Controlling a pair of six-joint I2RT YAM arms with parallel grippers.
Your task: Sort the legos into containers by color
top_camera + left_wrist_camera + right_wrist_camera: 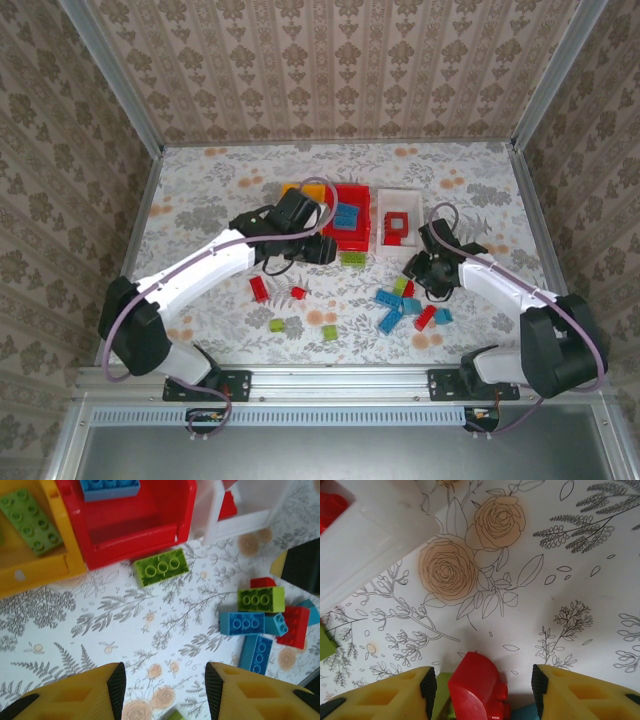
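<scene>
My right hand (483, 681) straddles a glossy red plastic brick (470, 696), unclenched. My left hand (165, 681) hangs released over the floral desk (150, 630).

The left arm (200, 275) stretches forward and inward from its base, and the left gripper (165, 685) points down with its yellow fingers parted. The right arm (500, 285) bends inward, the right gripper (482, 685) held low, its jaws also apart.

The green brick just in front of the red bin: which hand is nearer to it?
Left. The left hand sits close beside the green brick; the right hand is farther off, over the mixed pile.
</scene>
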